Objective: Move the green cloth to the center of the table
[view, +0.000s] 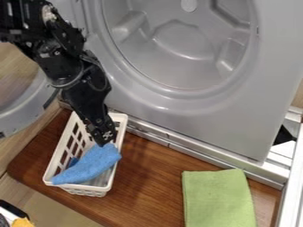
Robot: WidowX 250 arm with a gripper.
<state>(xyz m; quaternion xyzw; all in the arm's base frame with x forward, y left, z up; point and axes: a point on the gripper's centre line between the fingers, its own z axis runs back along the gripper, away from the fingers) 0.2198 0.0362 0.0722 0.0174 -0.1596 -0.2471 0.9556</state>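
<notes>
The green cloth [219, 199] lay at the lower right of the frame, below the gripper [105, 140] and well apart from it to the right. The gripper hung at left of centre, down inside the upper part of a white basket [121, 122], its tip against the top end of a blue cloth [89, 165]. Whether it grasped that cloth or merely touched it, I could not tell.

The green cloth lay flat, seemingly folded, its visible long axis running nearly up and down the frame, its lower end cut off by the bottom edge. The coming move probably called for the gripper to rise clear of the basket wall, cross rightward and come down on the green cloth, then bring it left toward the middle of the bench. If the blue cloth was caught, it would have to be let go first, or it might be dragged along. The soft, flat cloth looked likely to bunch under a pinch.

The bench [151, 177] was reddish-brown wood, with the basket on its left part. Behind it stood a grey front panel [260, 102] with a large round recess [189, 44], and a round door [24, 108] swung out at the left.
</notes>
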